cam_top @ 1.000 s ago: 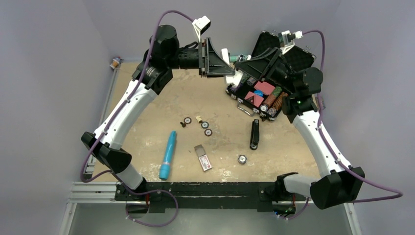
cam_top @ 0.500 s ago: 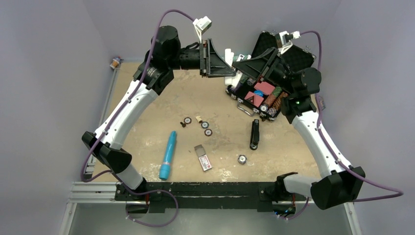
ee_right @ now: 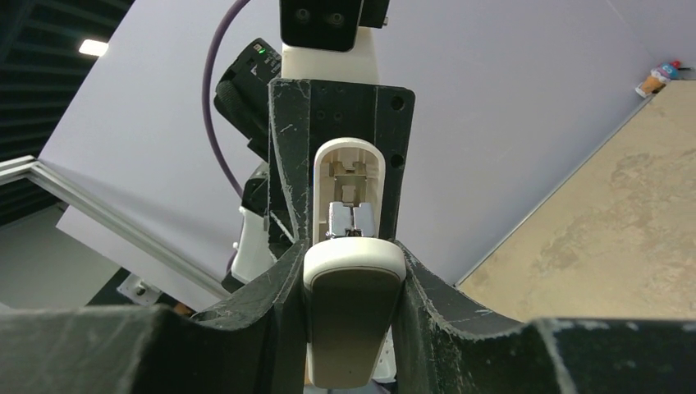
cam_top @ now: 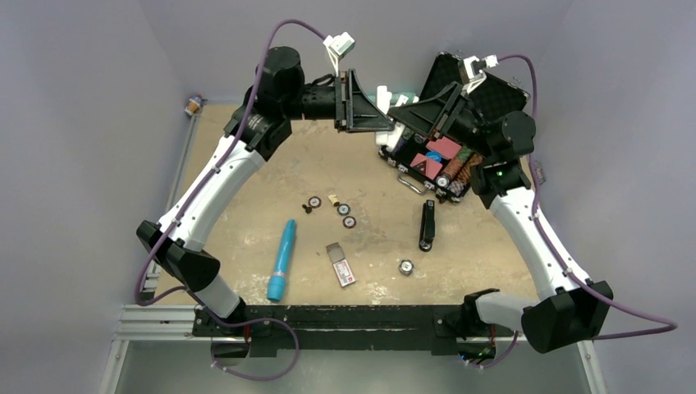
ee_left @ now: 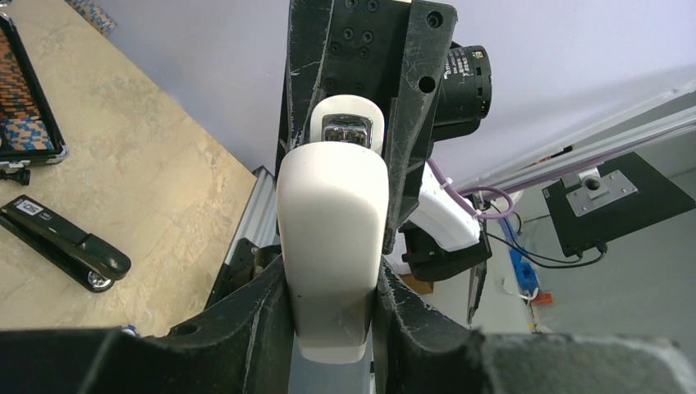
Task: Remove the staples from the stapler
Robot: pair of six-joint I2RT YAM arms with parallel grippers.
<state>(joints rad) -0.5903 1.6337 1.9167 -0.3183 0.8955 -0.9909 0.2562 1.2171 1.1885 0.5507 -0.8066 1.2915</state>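
Observation:
The slim black stapler (cam_top: 427,224) lies on the table right of centre, apart from both grippers. It also shows in the left wrist view (ee_left: 61,242). My left gripper (cam_top: 387,119) and right gripper (cam_top: 404,113) meet in the air at the back of the table, above the case. Both are shut on opposite ends of one white plastic-cased device (cam_top: 382,93). In the left wrist view my gripper (ee_left: 332,316) clamps its white shell (ee_left: 332,222). In the right wrist view my gripper (ee_right: 353,308) clamps its grey-faced end (ee_right: 353,320); a metal channel (ee_right: 351,217) shows inside the white shell.
An open black case (cam_top: 396,170) holding several small items stands at the back right, its lid (cam_top: 502,92) upright. A blue tube (cam_top: 281,258), a small box (cam_top: 340,264), small round pieces (cam_top: 344,210) and a round piece (cam_top: 405,266) lie on the table.
The right gripper has closed on the white device, which the left gripper is still holding. Nothing on the table has moved.

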